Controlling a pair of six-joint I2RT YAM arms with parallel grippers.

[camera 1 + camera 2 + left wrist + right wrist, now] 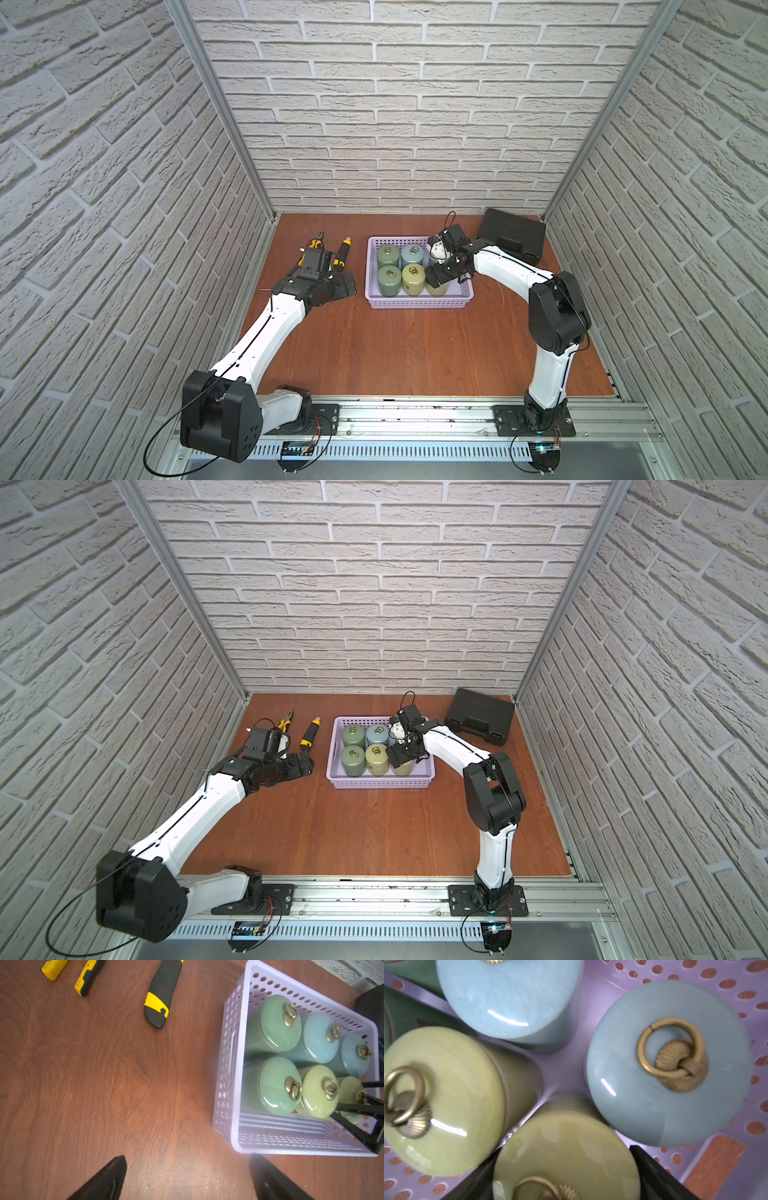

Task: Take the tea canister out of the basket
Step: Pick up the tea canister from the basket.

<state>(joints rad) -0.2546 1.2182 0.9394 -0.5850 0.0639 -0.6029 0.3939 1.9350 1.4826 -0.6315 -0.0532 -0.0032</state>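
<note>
Left gripper (345, 286) hangs wide open over the bench beside the knife (343, 253), idle. Basket (415, 305) sits toward the bench's back edge, all six canisters inside. Right gripper (437, 284) is down in its near right corner, jaws apart straddling the yellow canister (566, 1147). I reckon the squeeze and lift are both left to do.

both top views look down from high over the reddish wooden table (415, 353); left wrist sees the lavender perforated plastic basket (226, 1093) from beside, right wrist from close above.
</note>
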